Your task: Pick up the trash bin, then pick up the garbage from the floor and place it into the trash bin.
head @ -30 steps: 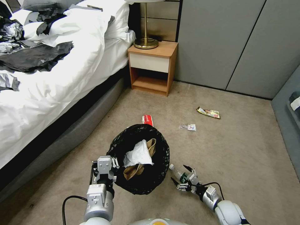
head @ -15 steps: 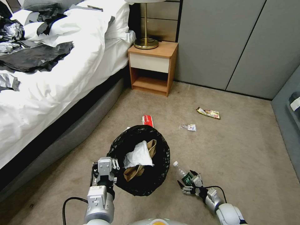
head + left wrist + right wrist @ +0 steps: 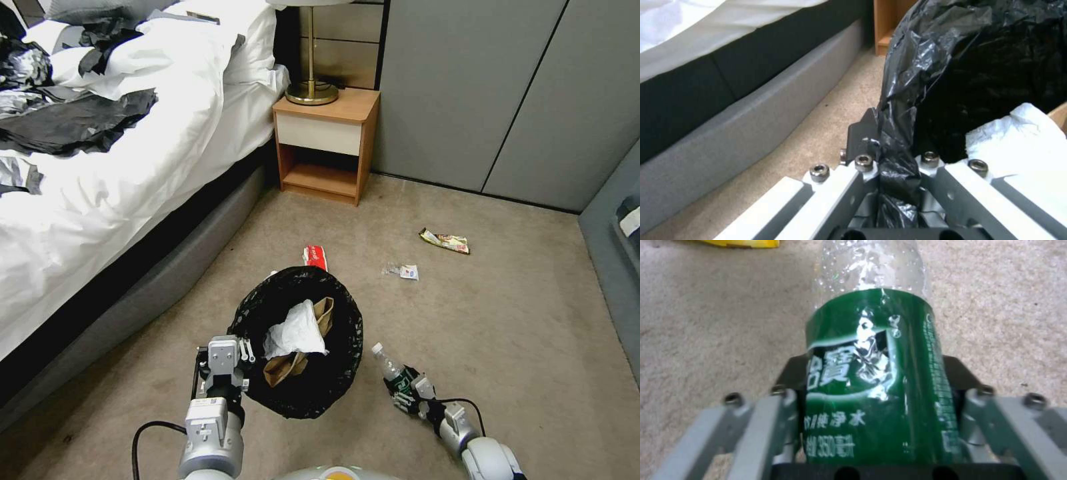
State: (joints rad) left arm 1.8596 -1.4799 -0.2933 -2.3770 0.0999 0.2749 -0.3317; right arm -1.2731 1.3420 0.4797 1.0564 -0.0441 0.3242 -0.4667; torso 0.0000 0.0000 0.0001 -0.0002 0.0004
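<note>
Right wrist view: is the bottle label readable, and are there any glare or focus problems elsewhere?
Right wrist view: the bottle label is legible, with glare streaks on the creased film; the carpet behind is soft. Left wrist view: the black bag shows glossy highlights and its interior is lost in darkness. Head view: straight edges bow towards the frame corners.

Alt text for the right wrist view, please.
The right pincer grips a clear bottle by its green label, fingers on both sides, above beige carpet. A yellow wrapper edge lies beyond.
</note>
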